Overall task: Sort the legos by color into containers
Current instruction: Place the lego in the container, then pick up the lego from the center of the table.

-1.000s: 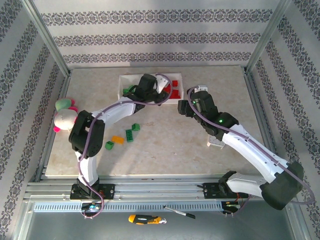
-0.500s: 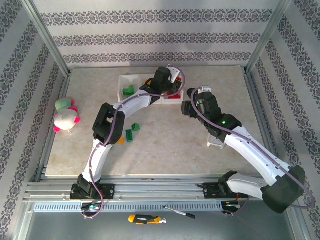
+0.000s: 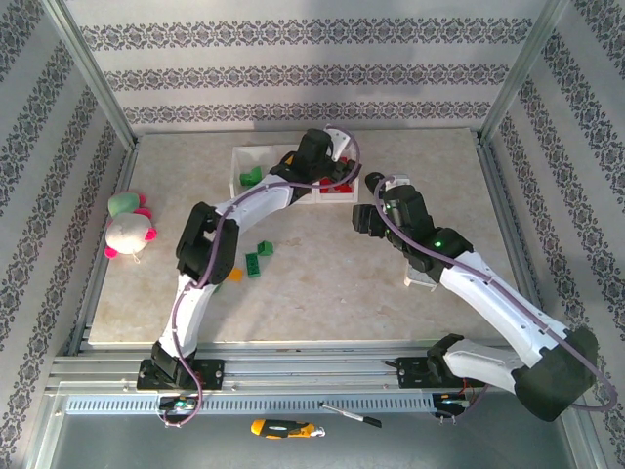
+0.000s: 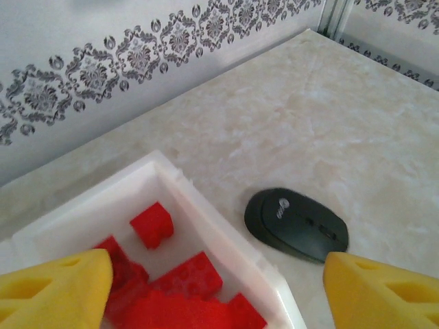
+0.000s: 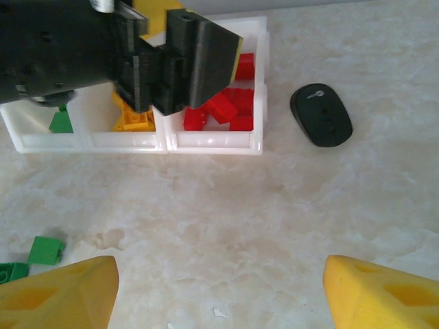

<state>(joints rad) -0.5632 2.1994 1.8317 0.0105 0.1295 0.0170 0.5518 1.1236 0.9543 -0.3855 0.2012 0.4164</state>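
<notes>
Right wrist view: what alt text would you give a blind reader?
A white three-compartment tray holds green, yellow-orange and red legos, with the black left arm over it. A black mouse lies right of it; two green bricks lie loose lower left.

The arms (image 3: 488, 293) are white with black joints (image 3: 200, 244), purple cables (image 3: 177, 303), yellow tool fingers (image 5: 62, 295) (some green lights (image 3: 436, 237)).

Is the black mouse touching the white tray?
Apart. The right wrist view shows a strip of bare table between the mouse and the tray end wall.
</notes>
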